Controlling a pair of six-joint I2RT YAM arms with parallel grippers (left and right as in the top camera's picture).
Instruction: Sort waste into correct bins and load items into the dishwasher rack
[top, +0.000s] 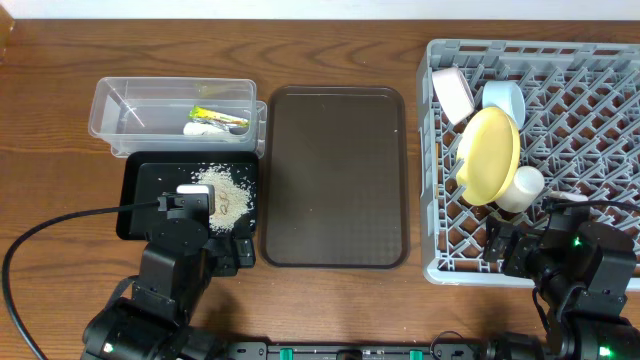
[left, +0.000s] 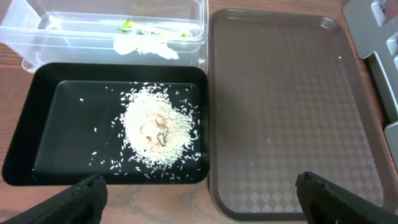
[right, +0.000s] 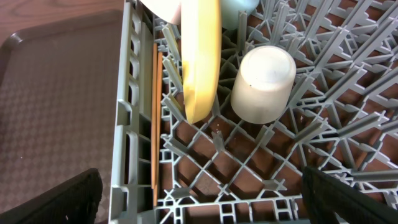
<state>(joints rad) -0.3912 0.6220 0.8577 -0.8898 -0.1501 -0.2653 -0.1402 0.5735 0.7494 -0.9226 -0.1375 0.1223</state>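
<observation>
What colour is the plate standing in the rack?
Yellow. The plate shows best in the overhead view.

Prob. a robotics lab setup w/ kitchen props: wood table (top: 50, 100), black cable (top: 90, 213), dishwasher rack (top: 600, 110) on top.

a brown wood-grain table (top: 60, 130) fills the view, a pale wall (top: 300, 8) along its far edge.

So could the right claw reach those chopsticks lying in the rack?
Probably yes: the open right claw hangs close above the chopsticks with nothing over them, though they lie squeezed between the wall of the rack and the yellow plate.
</observation>
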